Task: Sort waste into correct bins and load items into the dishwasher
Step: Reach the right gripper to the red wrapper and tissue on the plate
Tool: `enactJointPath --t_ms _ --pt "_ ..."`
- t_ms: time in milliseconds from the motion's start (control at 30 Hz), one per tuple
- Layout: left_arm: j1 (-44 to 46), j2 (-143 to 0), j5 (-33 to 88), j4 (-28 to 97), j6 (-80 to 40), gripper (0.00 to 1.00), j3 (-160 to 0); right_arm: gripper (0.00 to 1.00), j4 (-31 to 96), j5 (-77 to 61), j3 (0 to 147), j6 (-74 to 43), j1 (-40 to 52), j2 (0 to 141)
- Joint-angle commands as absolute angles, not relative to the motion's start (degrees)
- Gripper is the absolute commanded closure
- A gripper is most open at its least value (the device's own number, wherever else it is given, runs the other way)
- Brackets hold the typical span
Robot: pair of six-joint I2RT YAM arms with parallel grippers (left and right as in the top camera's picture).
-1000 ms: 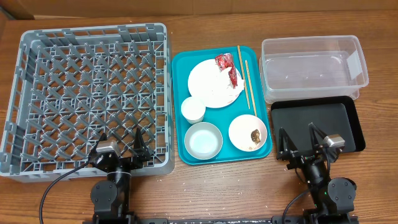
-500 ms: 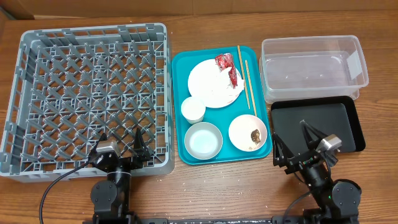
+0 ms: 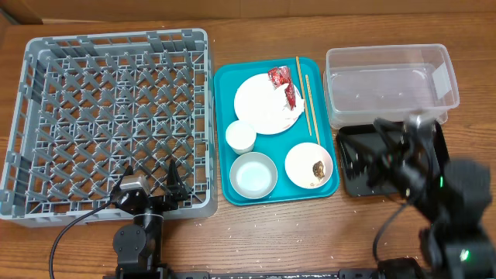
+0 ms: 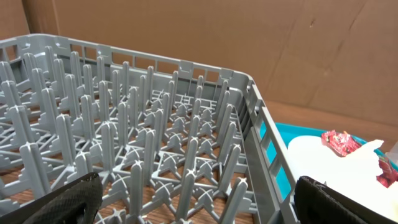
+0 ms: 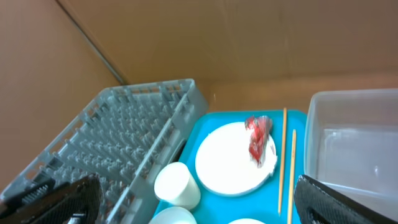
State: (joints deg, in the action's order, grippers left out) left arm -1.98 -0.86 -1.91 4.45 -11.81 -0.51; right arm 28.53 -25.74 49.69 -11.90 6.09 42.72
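While cardboard walls stand behind, a wooden table holds the rack.

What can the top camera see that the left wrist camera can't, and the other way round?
Only the top camera shows the black tray, the chopsticks, the small cup, the pale grey bowl and the white bowl. Only the left wrist camera shows the pegs of the grey rack from the side, standing upright. Both show the grey rack, the teal tray, the plate, the red wrapper and the clear tub.
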Motion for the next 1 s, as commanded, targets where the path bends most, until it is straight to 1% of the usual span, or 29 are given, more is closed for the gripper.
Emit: enactJointPath --t_ms 0,100,200,333,433,633,800,867,967 --pt "-2.22 -0.36 -1.85 4.25 -10.70 0.00 -0.27 0.00 33.85 -26.70 61.43 -11.44 6.52 53.17" --pt "-2.22 -0.36 -1.85 4.25 -10.70 0.00 -0.27 0.00 40.71 -26.68 71.46 -10.24 8.05 63.46" --pt "-2.22 -0.36 -1.85 4.25 -10.70 0.00 -0.27 0.00 47.24 -26.17 81.14 -5.23 11.75 74.24" --pt "-2.22 -0.36 -1.85 4.25 -10.70 0.00 -0.27 0.00 53.28 -17.39 91.39 -4.21 18.35 87.59" --pt "-2.22 -0.36 -1.85 4.25 -10.70 0.00 -0.27 0.00 49.98 -15.53 92.68 -4.23 20.60 94.63" --pt "-2.22 -0.36 -1.85 4.25 -10.70 0.00 -0.27 0.00 44.62 -19.64 92.66 -4.91 20.62 103.85" --pt "-2.22 -0.36 -1.85 4.25 -10.70 0.00 -0.27 0.00 40.56 -19.25 92.64 -4.89 20.62 110.08" --pt "-2.22 -0.36 -1.85 4.25 -10.70 0.00 -0.27 0.00 39.29 -17.54 92.64 -4.91 20.91 112.18" --pt "-2.22 -0.36 -1.87 4.25 -10.70 0.00 -0.27 0.01 38.44 -11.35 92.64 -4.91 21.98 114.98"
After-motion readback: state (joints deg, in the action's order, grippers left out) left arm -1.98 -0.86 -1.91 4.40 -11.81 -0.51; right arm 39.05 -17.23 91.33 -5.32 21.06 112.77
